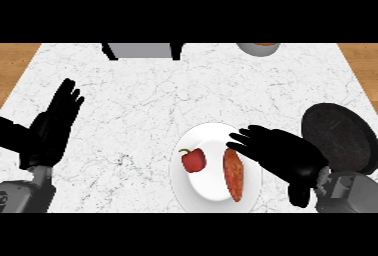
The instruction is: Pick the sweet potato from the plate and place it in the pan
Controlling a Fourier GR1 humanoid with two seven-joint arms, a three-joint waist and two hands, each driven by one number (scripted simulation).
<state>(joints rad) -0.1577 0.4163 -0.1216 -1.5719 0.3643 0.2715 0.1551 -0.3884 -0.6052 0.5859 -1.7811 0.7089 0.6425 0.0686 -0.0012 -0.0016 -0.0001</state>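
Long orange sweet potato is lying on the round white plate beside a red pepper; right hand is hovering open-fingered above it, near the dark round pan; left hand is resting open

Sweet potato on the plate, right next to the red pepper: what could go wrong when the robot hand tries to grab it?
1. The sweet potato lies close beside the red pepper on the plate, so the right robot hand, open above the plate's right side, might bump or catch the pepper instead.
2. The pan sits near the counter's right edge, so the potato could miss it or roll off.
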